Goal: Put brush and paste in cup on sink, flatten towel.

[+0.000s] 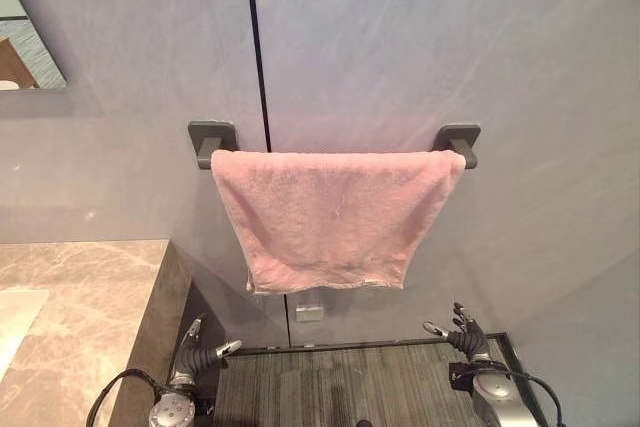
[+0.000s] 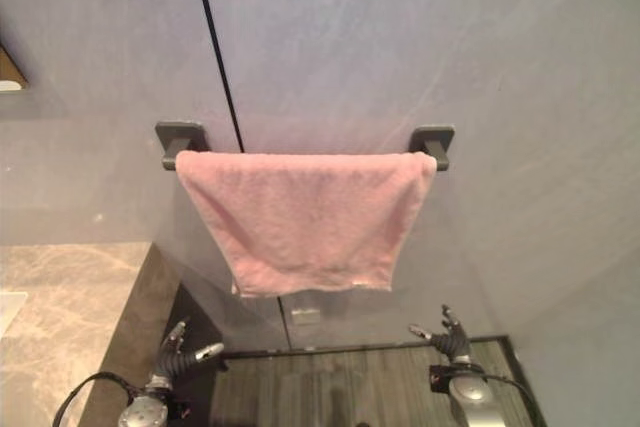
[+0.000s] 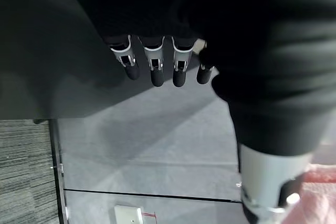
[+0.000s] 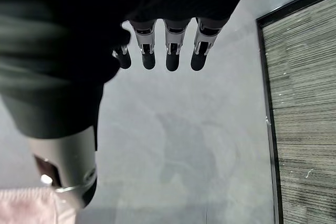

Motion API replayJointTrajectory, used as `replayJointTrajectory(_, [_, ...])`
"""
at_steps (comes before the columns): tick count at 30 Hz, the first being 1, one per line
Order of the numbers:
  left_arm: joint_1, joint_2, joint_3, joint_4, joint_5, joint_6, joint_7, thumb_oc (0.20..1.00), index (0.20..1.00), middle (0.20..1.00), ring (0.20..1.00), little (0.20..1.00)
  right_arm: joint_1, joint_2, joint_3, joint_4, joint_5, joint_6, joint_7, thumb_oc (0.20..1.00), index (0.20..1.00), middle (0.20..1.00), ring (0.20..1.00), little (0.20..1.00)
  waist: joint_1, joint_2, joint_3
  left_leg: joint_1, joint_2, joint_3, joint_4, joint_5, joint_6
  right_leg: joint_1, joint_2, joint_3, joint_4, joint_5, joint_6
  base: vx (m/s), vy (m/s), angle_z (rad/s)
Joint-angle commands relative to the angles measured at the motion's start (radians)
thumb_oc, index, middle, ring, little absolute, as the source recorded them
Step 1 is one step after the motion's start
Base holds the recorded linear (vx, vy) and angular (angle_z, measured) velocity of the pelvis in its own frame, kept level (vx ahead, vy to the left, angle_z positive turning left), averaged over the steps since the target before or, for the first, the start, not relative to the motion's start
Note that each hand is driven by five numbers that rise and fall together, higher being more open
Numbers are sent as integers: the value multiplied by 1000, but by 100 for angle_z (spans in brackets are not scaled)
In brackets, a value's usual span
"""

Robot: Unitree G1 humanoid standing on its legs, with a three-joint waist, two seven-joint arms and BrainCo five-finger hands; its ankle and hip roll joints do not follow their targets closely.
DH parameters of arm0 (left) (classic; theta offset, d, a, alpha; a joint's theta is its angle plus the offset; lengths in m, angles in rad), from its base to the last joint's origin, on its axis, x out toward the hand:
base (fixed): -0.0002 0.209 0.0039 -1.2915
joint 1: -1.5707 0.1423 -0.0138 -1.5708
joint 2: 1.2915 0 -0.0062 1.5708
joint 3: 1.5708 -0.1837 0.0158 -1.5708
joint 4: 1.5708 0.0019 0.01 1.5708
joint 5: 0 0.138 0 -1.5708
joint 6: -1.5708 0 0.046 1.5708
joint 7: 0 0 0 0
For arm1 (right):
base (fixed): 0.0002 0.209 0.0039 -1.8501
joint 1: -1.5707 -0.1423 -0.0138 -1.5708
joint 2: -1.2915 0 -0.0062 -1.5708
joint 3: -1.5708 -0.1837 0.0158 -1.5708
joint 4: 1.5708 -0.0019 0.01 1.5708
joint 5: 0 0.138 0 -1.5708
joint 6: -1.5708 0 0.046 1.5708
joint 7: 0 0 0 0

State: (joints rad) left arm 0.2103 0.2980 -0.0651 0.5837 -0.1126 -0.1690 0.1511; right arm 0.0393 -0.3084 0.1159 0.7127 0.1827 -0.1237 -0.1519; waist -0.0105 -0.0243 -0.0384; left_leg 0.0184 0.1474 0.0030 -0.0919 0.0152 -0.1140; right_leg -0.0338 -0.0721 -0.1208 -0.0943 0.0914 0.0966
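hanging low, left hand (image 1: pixel 190 355) and right hand (image 1: pixel 466 337) relaxed.

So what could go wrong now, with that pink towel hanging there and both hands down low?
The pink towel hangs crooked on the bar, bunched narrower toward its bottom edge, so a downward tug might slide it off rather than smooth it. Both the left hand and the right hand sit open and well below the towel; reaching up, the left one could clip the stone counter beside it.
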Motion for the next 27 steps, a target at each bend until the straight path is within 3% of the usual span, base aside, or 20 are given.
replayJointTrajectory(1, [-36, 26, -19, 15, -6, -18, 19, 1000, 1000, 1000, 1000, 1000, -35, 2, -13, 6, 26, -28, -6, 1000, 1000, 1000, 1000, 1000, 14, -29, -4, -22, 0, 33, 5, 33, 4, 19, -66, -44, 7, -18, 58, 0, 0, 0])
replayJointTrajectory(8, [-31, 16, -10, 84, -17, -15, 27, 1000, 1000, 1000, 1000, 1000, -44, 28, -13, 94, 92, -23, 6, 1000, 1000, 1000, 1000, 1000, 19, -34, -6, -21, -2, 38, 5, 35, 5, 17, -69, -41, 7, -14, 60, 0, 0, 0])
replayJointTrajectory(27, [-37, 9, -26, 101, -27, -22, 48, 1000, 1000, 1000, 1000, 1000, -55, 29, 5, 102, 83, -25, -4, 1000, 1000, 1000, 1000, 1000, 19, -40, -11, -25, -4, 40, 5, 34, 9, 9, -69, -33, 7, -11, 61, 0, 0, 0])
